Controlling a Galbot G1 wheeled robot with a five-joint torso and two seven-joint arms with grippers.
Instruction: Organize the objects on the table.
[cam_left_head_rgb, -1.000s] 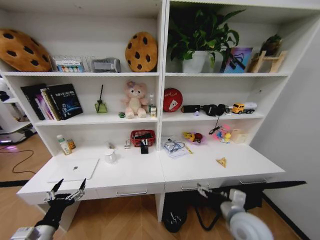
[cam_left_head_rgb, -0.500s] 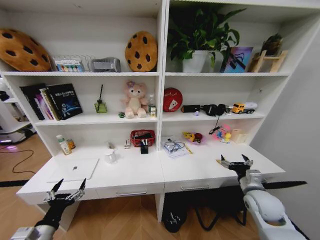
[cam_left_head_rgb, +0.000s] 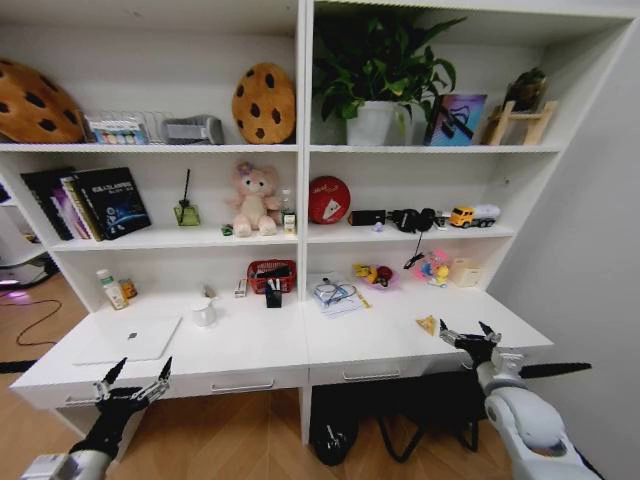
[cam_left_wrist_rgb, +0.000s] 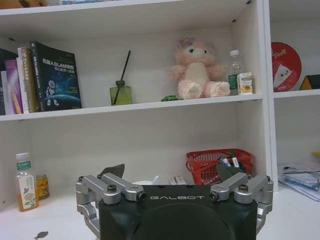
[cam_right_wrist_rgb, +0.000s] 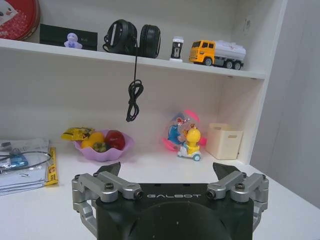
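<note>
A thin silver laptop (cam_left_head_rgb: 130, 340) lies shut on the left part of the long white table (cam_left_head_rgb: 260, 350). My left gripper (cam_left_head_rgb: 140, 370) hangs open in front of the table's left drawer, just below the laptop, holding nothing. My right gripper (cam_left_head_rgb: 465, 328) is open over the table's right end, beside a small yellow wedge (cam_left_head_rgb: 427, 324). A tiny green toy car (cam_left_wrist_rgb: 170, 98) sits on the shelf next to the pink bear. Pens (cam_left_wrist_rgb: 228, 161) stand in a dark holder by the red basket (cam_left_head_rgb: 270, 274). From the wrist views, both the left gripper (cam_left_wrist_rgb: 170, 171) and the right gripper (cam_right_wrist_rgb: 166, 168) are empty.
On the table stand a white mug (cam_left_head_rgb: 204, 313), a bottle (cam_left_head_rgb: 110, 289), papers with a cable (cam_left_head_rgb: 335, 295), a fruit bowl (cam_right_wrist_rgb: 102, 142), a duck toy (cam_right_wrist_rgb: 189, 142) and a beige box (cam_right_wrist_rgb: 223, 141). Shelves rise behind the desk. A wall closes the right side.
My right gripper rose from below the desk front to over the table's right end. The head camera then shifted, sliding the whole scene leftward. The left gripper stayed put.
</note>
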